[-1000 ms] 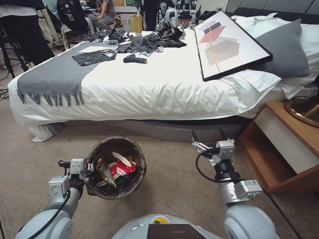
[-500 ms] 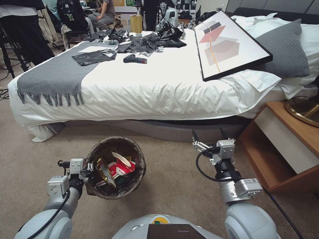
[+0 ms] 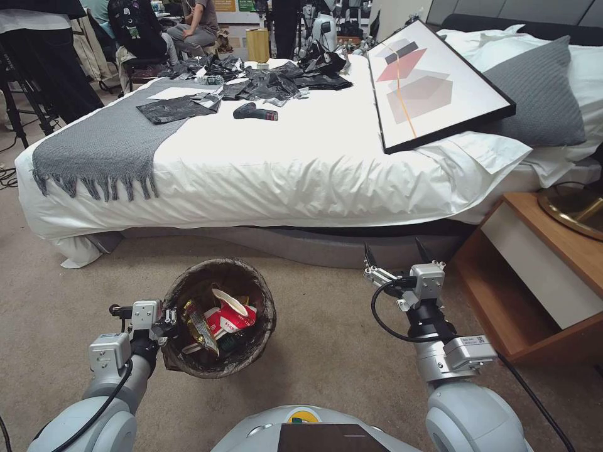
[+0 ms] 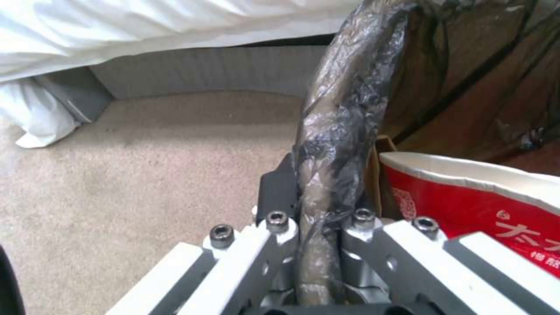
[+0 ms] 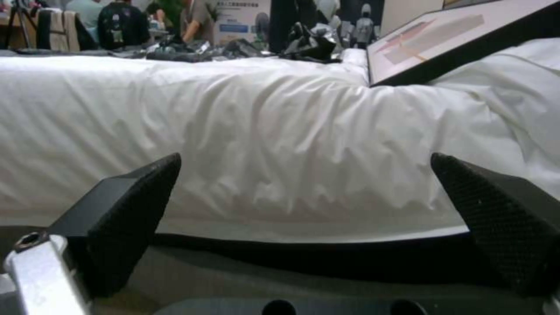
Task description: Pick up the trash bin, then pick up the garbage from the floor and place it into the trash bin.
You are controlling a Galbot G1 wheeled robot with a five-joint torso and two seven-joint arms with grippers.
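Trash bin (image 3: 220,317) rim in left hand (image 3: 168,319), right hand (image 3: 397,256) spread

My left gripper (image 3: 168,319) clamps the bag-lined rim of the trash bin (image 3: 251,355), so its fingers straddle the plastic. The garbage (image 3: 220,320) inside overlaps, lower pieces hidden. The red cup (image 4: 484,210) is cut off at the left wrist view's edge.

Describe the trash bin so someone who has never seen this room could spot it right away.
Start at the big white bed and look down to the beige carpet in front of it. The trash bin is the small round bucket there, its rim gripped by the left gripper. Its dark bag liner and red-and-white crushed cups inside set it apart.
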